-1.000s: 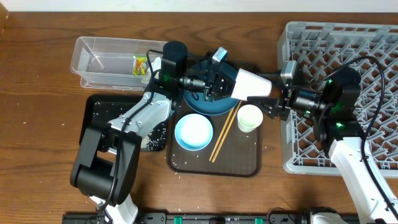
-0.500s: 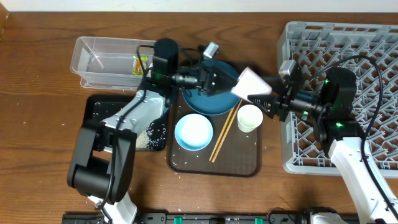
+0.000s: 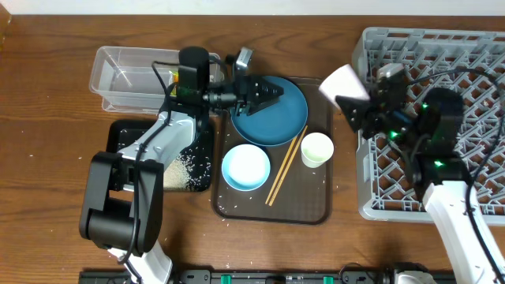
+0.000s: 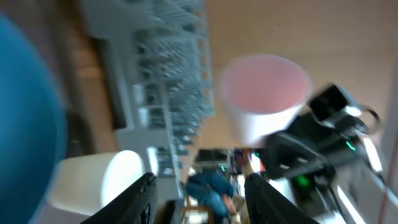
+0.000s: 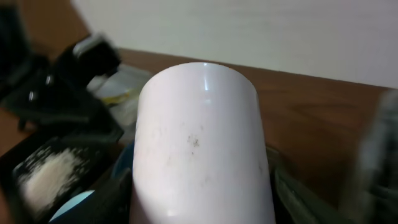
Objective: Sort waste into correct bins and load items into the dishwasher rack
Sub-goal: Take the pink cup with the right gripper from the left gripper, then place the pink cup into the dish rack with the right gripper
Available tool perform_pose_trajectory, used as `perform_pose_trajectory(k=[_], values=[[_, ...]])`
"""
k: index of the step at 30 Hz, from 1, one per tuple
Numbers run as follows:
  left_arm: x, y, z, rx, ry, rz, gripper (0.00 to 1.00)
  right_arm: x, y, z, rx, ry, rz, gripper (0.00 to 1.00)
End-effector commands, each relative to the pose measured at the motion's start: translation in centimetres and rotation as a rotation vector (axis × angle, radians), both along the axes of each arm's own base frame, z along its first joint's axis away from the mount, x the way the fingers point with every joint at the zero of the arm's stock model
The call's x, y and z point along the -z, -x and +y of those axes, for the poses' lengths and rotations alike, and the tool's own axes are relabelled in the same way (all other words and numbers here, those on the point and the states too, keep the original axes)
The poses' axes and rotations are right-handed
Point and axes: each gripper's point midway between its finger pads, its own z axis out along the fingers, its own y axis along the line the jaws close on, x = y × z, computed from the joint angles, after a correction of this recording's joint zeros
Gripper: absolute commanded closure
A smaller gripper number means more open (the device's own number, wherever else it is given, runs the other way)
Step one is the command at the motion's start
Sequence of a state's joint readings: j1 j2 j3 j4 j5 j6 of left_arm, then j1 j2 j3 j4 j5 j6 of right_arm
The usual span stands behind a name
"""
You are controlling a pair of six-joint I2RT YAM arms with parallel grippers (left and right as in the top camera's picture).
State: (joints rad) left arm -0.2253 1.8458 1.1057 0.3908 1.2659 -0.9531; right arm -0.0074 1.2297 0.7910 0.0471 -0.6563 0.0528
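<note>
Right pincer (image 3: 353, 101) is clamped on the small white cup with pink inside (image 3: 341, 81), grasping it at the base end and holding it lifted clear of the wooden surface (image 3: 47, 158). The cup's long axis lies near sideways and tilted: the mouth points left, away from the pincer, and the base points back toward the wrist. In the right wrist view the cup body (image 5: 199, 143) fills the frame, and the fingers are barely visible beside it.

The big square grey plastic rack (image 3: 473, 55) is just to the right of the held cup, which hangs near the rack's left wall and is not yet over the pegs. The right arm is the nearer one, so the likely move is a carry rightward and a turn of the mouth downward.

Further left, the second small white cup (image 3: 316, 149) stands on the brown serving tray (image 3: 308, 197).

Farthest off, the left pincer (image 3: 268, 89) is released, with its jaws apart and nothing between them, and it hovers over the large round blue plate (image 3: 276, 118).
</note>
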Motion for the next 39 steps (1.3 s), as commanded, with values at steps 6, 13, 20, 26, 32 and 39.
perform_pose_trajectory(k=[6, 13, 20, 26, 32, 39], values=[[4.8, -1.5, 2.5, -0.167, -0.307, -0.104, 0.53, -1.7, -0.5, -7.4, 0.32, 0.022, 0.164, 0.99], [4.5, 0.5, 7.0, -0.245, -0.643, -0.214, 0.53, -4.3, 1.1, -15.0, 0.625, 0.171, 0.262, 0.99], [2.8, 3.1, 14.7, -0.411, -1.052, -0.26, 0.6, -4.5, 3.4, -21.5, 0.86, 0.241, 0.401, 0.99], [3.3, 5.1, 18.1, -0.45, -1.232, -0.197, 0.6, -3.3, 4.3, -26.7, 0.97, 0.223, 0.588, 0.99], [3.5, 5.3, 18.1, -0.443, -1.237, -0.187, 0.59, -0.9, 5.7, -32.3, 1.063, 0.19, 0.839, 0.99], [3.5, 5.3, 18.1, -0.443, -1.236, -0.187, 0.59, 2.9, 6.5, -38.0, 1.148, 0.126, 0.968, 0.99]])
